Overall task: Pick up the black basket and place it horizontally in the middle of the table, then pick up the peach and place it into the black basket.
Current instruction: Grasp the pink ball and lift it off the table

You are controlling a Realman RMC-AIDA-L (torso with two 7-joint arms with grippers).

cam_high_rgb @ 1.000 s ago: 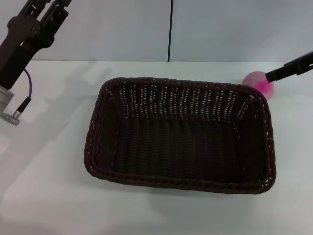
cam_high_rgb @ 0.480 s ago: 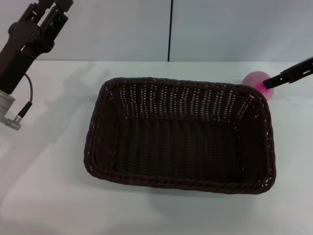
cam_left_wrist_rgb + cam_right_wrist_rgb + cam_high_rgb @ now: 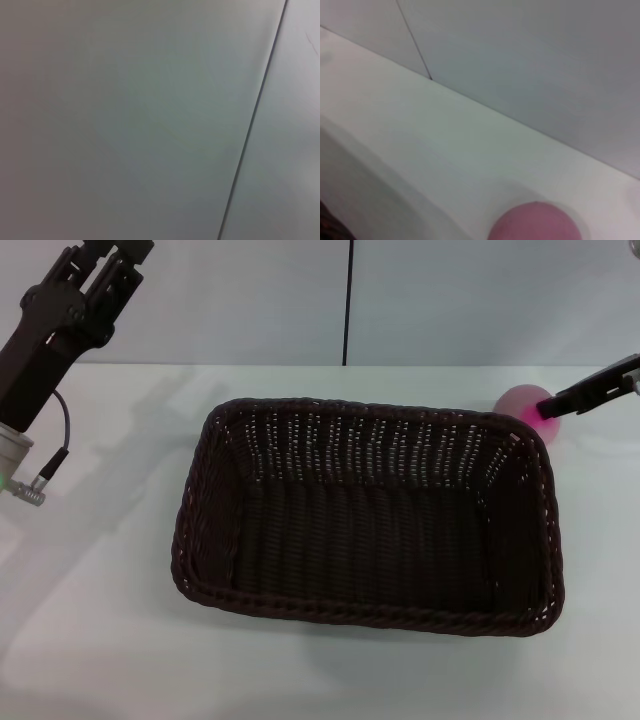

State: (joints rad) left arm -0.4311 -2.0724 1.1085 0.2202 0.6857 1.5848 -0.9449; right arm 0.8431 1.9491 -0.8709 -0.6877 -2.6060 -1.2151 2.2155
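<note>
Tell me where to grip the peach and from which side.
Grip the peach across its round middle, coming from above or its right: the black basket rim crowds its near-left side, and the right gripper is already at its right edge.

L arm raised far left, gripper [image 3: 105, 252] up | R gripper [image 3: 560, 403] reaching in from right edge

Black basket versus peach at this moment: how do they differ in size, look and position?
Size: the black basket is far larger than the peach. Look: the basket is dark woven wicker, rectangular and open-topped; the peach is a smooth pale pink ball with a magenta blotch. Position: the basket lies mid-table, while the peach sits behind its far right corner with the right gripper at it. Both rest on the table.
</note>
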